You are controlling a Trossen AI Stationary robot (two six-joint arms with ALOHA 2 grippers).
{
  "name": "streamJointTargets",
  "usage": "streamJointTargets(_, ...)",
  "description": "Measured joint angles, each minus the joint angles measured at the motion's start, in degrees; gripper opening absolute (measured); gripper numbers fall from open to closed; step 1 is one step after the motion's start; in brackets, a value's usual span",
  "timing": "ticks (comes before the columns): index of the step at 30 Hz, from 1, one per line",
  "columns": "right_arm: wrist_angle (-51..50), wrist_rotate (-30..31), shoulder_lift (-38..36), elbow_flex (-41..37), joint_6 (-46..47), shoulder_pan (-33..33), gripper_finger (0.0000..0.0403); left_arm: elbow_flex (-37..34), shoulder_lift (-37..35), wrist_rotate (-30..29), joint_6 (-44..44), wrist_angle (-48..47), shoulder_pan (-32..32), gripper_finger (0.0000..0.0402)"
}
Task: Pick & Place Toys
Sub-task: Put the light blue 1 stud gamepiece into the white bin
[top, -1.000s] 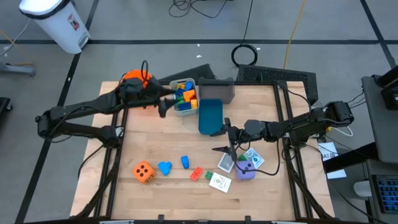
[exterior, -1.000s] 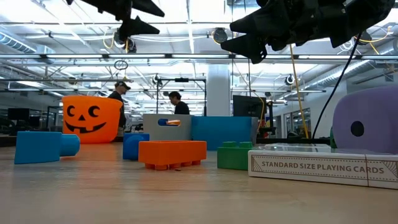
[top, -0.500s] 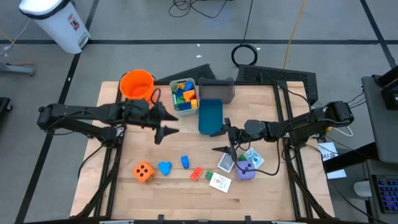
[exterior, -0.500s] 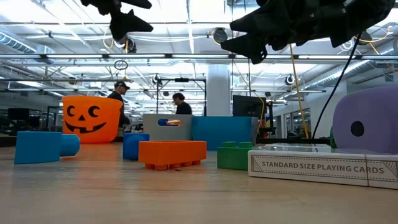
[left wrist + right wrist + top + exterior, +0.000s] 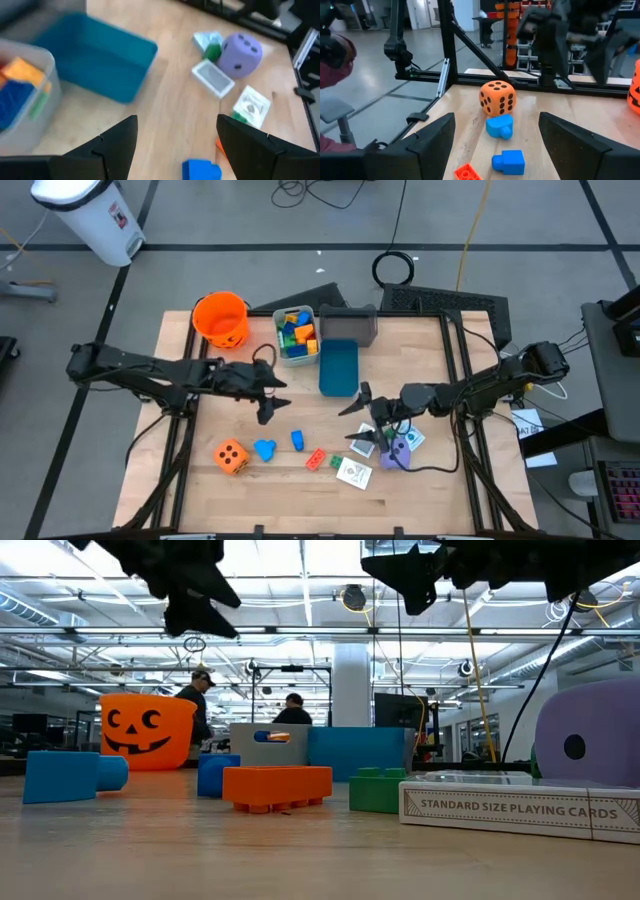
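The toys lie along the table's near part: an orange dotted die (image 5: 231, 456), two blue blocks (image 5: 264, 449) (image 5: 297, 441), an orange block (image 5: 316, 458), a green block (image 5: 334, 463), picture cards (image 5: 353, 472), a card box (image 5: 362, 442) and a purple die (image 5: 397, 452). My left gripper (image 5: 271, 401) hangs open above bare wood left of centre, farther back than the blue blocks. In its wrist view the purple die (image 5: 241, 52) and a blue block (image 5: 201, 169) show. My right gripper (image 5: 354, 420) hangs open just left of the card box, facing the orange die (image 5: 497, 98).
At the back stand an orange pumpkin bucket (image 5: 221, 318), a clear bin with several blocks (image 5: 296, 335), a grey bin (image 5: 348, 325) and a blue bin (image 5: 338, 367). Black frame rails run along both table sides. People stand in the room behind (image 5: 195, 705).
My left gripper has swung from over the block-filled bin at the back toward the table's near edge and middle, sinking and tipping downward, still open. My right gripper has swung a little toward the near edge, by the card box, and stays open. No toy has moved.
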Motion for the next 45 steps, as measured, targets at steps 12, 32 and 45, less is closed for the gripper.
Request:
streamJointTargets(12,-1.35,0.28,0.0,0.0,0.5,-1.78,0.0281,0.04,14.69,12.82,-6.61,-7.69,-7.81,0.0282)
streamJointTargets(32,-1.25,3.14,0.0,0.0,0.1,-1.79,0.0281,0.04,21.22,10.02,-25.87,-12.47,-16.27,0.0282)
streamJointTargets(45,-1.03,3.27,0.02,-0.02,0.02,-2.52,0.0281,4.43,26.23,5.05,-23.02,-10.98,-15.85,0.0282)
